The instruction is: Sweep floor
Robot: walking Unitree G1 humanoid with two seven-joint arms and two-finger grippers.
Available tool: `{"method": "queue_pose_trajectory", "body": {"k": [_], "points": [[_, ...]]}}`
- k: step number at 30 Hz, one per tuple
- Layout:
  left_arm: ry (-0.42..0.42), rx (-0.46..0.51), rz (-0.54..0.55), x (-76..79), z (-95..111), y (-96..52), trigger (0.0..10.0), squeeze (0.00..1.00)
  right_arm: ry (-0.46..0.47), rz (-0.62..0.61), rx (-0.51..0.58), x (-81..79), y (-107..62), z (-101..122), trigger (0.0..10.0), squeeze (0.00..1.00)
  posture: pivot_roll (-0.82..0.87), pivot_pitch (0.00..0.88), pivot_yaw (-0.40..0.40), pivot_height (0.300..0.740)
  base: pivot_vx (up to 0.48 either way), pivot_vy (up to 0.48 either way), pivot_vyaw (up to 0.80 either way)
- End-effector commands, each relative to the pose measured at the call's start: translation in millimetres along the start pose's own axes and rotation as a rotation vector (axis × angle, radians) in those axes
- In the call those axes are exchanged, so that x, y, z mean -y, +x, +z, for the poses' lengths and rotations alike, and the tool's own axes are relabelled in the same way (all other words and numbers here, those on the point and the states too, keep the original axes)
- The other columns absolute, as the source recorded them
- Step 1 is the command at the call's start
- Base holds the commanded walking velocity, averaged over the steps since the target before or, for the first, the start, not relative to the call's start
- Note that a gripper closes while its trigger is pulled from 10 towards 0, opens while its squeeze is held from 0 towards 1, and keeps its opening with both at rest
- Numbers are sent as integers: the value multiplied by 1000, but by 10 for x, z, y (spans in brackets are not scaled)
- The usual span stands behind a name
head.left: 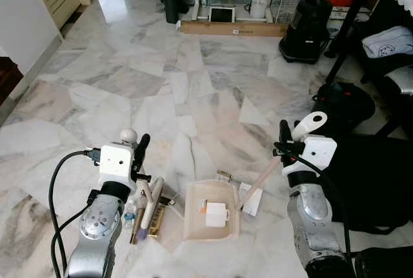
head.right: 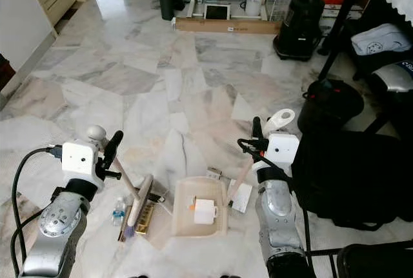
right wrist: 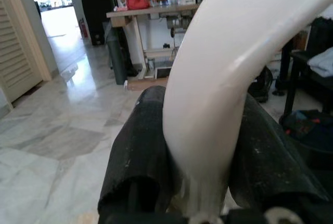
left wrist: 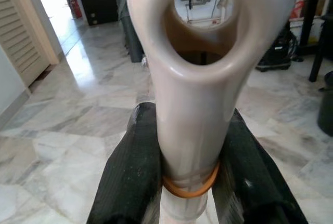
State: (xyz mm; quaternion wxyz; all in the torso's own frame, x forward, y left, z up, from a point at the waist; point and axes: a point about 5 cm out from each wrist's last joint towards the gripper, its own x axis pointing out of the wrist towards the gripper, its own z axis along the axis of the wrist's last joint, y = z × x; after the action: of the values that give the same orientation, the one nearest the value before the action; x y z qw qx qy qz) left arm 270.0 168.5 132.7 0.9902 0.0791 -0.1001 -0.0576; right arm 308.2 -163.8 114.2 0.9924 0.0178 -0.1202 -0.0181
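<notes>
A cream dustpan (head.left: 193, 218) lies on the marble floor between my arms, with a small white scrap (head.left: 217, 215) inside it. Its long pale handle (head.left: 263, 176) rises to my right gripper (head.left: 284, 139), which is shut on it; the right wrist view shows the white handle (right wrist: 218, 78) pinched between the black fingers (right wrist: 138, 146). My left gripper (head.left: 139, 155) is shut on the brush handle (left wrist: 200, 78), whose end has a hanging hole. The brush head (head.left: 152, 204) rests on the floor just left of the dustpan.
A small bottle (head.left: 129, 215) lies beside the brush head and a paper scrap (head.left: 251, 199) by the pan's right edge. Black bags (head.left: 342, 104) and dark cloth (head.left: 374, 181) crowd the right. A black vacuum (head.left: 308, 28) and a wooden board (head.left: 232, 28) stand far ahead.
</notes>
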Motion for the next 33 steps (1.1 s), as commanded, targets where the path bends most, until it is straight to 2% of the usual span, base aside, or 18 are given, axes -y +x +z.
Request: {"method": "queue_pose_trajectory", "body": {"k": [1,3,15,33], "points": [[8,55,3,0,76,43,10000,0,1,-9,58,9,56,143,10000,0,130,41,-13,740,0,0,0],[10,54,3,4,57,46,10000,0,-5,-14,56,12,62,159,10000,0,128,34,-15,740,0,0,0],[6,52,-5,61,-6,45,10000,0,-5,-13,47,-29,56,200,10000,0,128,12,-16,740,0,0,781],[12,33,22,33,-22,16,10000,0,9,-4,19,-89,84,188,10000,0,143,81,-28,740,0,0,800]]}}
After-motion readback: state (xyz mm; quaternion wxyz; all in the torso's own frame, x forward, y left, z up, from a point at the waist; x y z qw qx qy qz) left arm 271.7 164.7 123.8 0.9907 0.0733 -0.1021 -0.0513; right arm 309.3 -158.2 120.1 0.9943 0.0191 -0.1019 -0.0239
